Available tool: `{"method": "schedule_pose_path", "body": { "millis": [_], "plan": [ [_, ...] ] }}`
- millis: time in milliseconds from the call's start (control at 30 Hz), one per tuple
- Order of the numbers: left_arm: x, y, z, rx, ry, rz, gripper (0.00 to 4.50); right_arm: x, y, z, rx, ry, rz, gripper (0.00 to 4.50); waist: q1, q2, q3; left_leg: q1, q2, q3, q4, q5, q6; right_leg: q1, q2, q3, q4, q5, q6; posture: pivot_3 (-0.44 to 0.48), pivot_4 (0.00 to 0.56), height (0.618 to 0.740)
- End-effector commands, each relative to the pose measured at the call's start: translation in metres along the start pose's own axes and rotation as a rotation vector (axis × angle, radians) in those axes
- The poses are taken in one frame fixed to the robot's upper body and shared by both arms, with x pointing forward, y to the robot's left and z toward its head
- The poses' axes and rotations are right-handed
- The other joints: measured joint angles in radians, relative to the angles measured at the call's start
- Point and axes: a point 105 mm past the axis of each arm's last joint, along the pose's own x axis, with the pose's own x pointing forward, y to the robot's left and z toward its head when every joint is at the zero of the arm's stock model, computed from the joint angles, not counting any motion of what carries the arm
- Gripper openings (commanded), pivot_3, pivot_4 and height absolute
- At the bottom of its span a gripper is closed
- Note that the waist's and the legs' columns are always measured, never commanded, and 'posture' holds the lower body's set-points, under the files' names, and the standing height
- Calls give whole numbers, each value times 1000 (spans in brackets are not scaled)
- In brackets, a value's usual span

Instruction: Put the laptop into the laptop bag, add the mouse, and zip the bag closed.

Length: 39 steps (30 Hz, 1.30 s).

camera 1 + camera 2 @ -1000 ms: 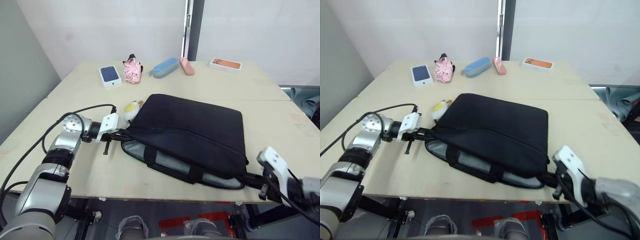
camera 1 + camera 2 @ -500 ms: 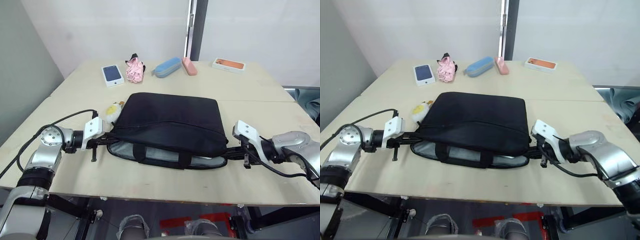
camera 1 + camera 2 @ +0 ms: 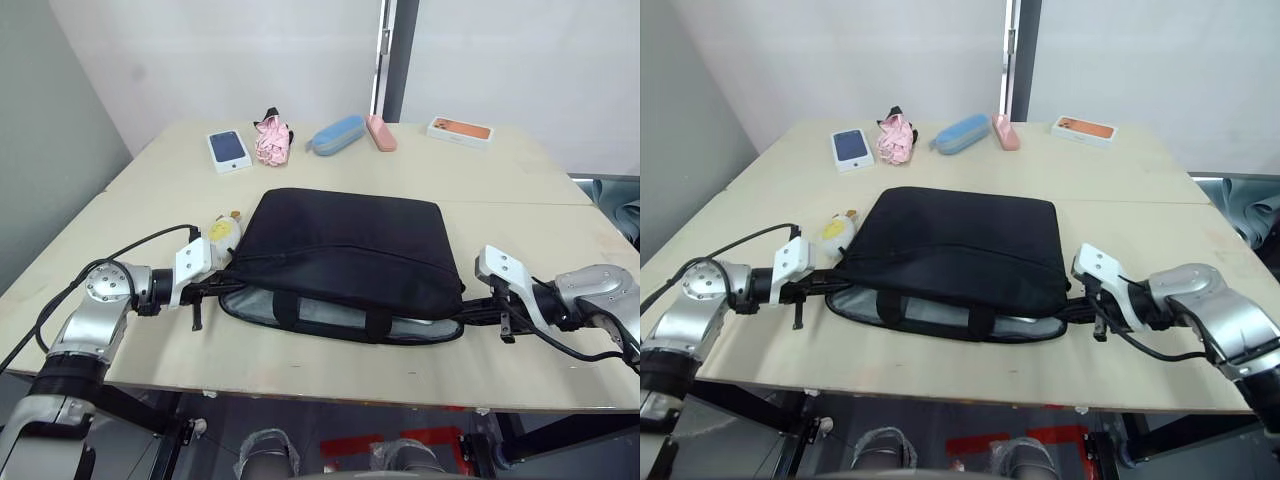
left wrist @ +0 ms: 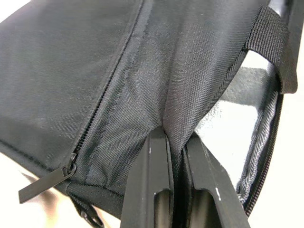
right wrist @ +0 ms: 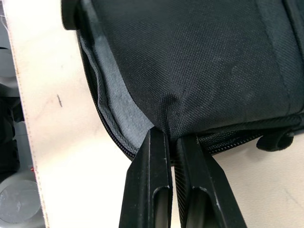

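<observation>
While no brand or lettering can be read anywhere, the laptop bag (image 3: 345,250) lies flat near the front edge of the table (image 3: 500,180), its mouth gaping toward the robot and showing grey lining. A pale slab inside that opening may be the laptop, though the flap hides most of it. The left gripper (image 4: 175,142) is clamped on the bag's upper fabric at the left corner, beside a loose zipper pull (image 4: 45,183). The right gripper (image 5: 170,135) pinches the upper fabric at the right corner. A plush duck charm (image 3: 222,231) lies against the bag's left side. Farther back sit a phone (image 3: 229,150), a pink bundle (image 3: 270,140), a blue case (image 3: 335,135) and an orange box (image 3: 460,130).
</observation>
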Motion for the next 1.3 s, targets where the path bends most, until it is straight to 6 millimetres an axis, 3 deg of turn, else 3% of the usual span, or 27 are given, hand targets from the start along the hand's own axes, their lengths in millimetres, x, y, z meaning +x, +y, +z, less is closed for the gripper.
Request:
{"method": "schedule_pose_path", "body": {
  "millis": [33, 133, 300, 500, 633, 700, 867, 1000, 1067, 1133, 1300],
  "plan": [
    [3, 4, 1, 42, 1, -5, 0, -5, 1, 10, -42, -26, -11, 38, -1, 0, 0, 0, 0, 0, 0, 0, 0, 0, 0, 0, 0, 0, 0, 0, 150, 740],
    [13, 5, 12, 34, -55, -32, 0, -8, -9, 10, -36, -30, -59, 38, 1, 0, 0, 0, 0, 0, 0, 0, 0, 0, 0, 0, 0, 0, 0, 0, 150, 740],
    [15, 2, 12, 10, -61, -51, 0, -8, -23, 15, -21, -67, -105, 38, -2, 0, 0, 0, 0, 0, 0, 0, 0, 0, 0, 0, 0, 0, 0, 0, 150, 740],
    [5, 9, 16, -70, -59, -51, 2177, -13, -27, 16, 17, -62, -102, 2072, -4, 0, 0, -1, 0, 1, -1, 0, 0, -1, 0, 0, 0, 0, 0, 0, 150, 740],
    [-16, 4, 21, -104, -8, -120, 3594, -26, -20, 20, 33, -81, -65, 3450, -5, 0, 0, -3, 1, 0, -1, 0, 0, -2, 0, 0, 0, 0, 0, 0, 150, 740],
    [-30, 0, 23, -140, 21, -159, 3606, -35, -14, 24, 43, -107, -35, 4046, -4, 0, 0, -8, 1, 0, 0, 0, 1, -7, 1, 0, 0, 0, 0, 0, 150, 740],
    [-58, 3, 50, -201, -20, -166, 3606, -63, -5, 39, -9, -192, -39, 4046, -1, 0, 0, -8, 1, 1, -2, 1, 2, -7, 1, -1, -3, 0, 0, 0, 150, 740],
    [-73, 14, 79, -285, -124, -111, 3606, -70, 12, 62, -50, -303, 13, 4046, 1, 0, 0, -7, 1, 1, -1, 0, 0, -6, 1, -1, -2, 0, 0, 0, 150, 740],
    [-80, 10, 100, -282, -195, -131, 3606, -59, 25, 65, -33, -327, 51, 3511, 1, 0, 0, -7, 1, 0, -1, 0, 0, -6, 1, -1, -1, 0, 0, 0, 150, 740],
    [-84, -6, 121, -237, -262, -204, 3606, -47, 38, 54, -19, -295, 79, 2882, 1, 0, 0, -7, 1, 0, -1, 0, 0, -6, 1, -1, -1, 0, 0, 0, 150, 740],
    [-81, -35, 136, -179, -265, -299, 3606, -27, 48, 42, 34, -294, 70, 1137, 0, 0, 0, -8, 1, 1, -3, -1, 0, -7, 1, -1, -5, 0, 0, 0, 150, 740]
  ]
}}
